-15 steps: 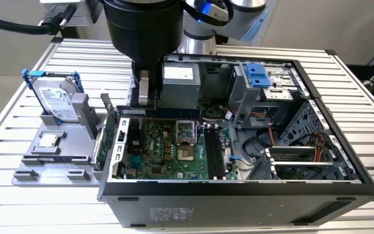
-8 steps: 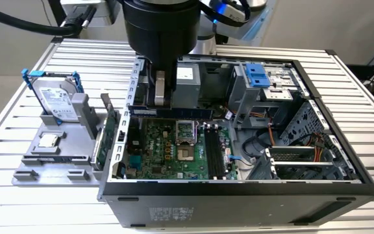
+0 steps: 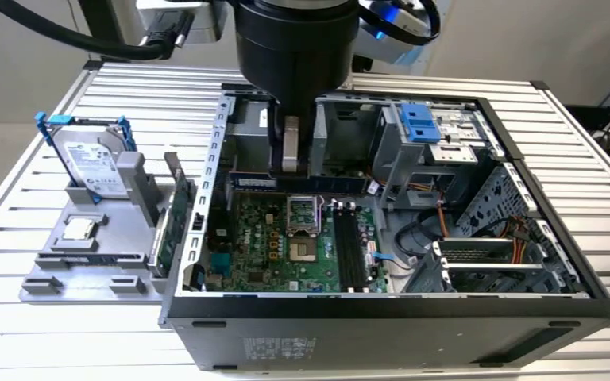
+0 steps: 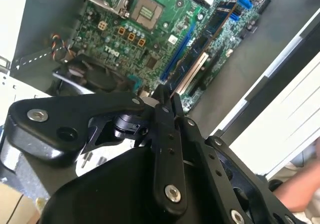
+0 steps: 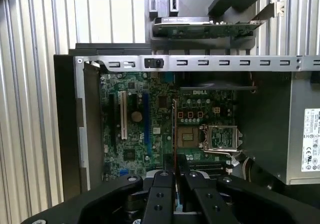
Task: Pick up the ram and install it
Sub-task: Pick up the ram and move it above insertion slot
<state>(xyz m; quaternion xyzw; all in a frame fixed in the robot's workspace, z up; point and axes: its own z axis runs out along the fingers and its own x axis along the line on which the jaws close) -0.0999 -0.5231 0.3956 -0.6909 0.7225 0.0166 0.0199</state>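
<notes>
Pincer (image 3: 289, 163) of mine is clamped on the ram (image 3: 252, 182), so the pickup is done. Left in the exterior view sits the grey holder (image 3: 45, 286). Mid-frame the ram hangs above the motherboard (image 3: 273, 246). Just right, the black slots (image 3: 349, 246) look unfilled, so seating remains.

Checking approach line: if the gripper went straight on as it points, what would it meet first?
Probably the motherboard beside the CPU socket, reached first by the ram in the gripper; depth unclear.
</notes>
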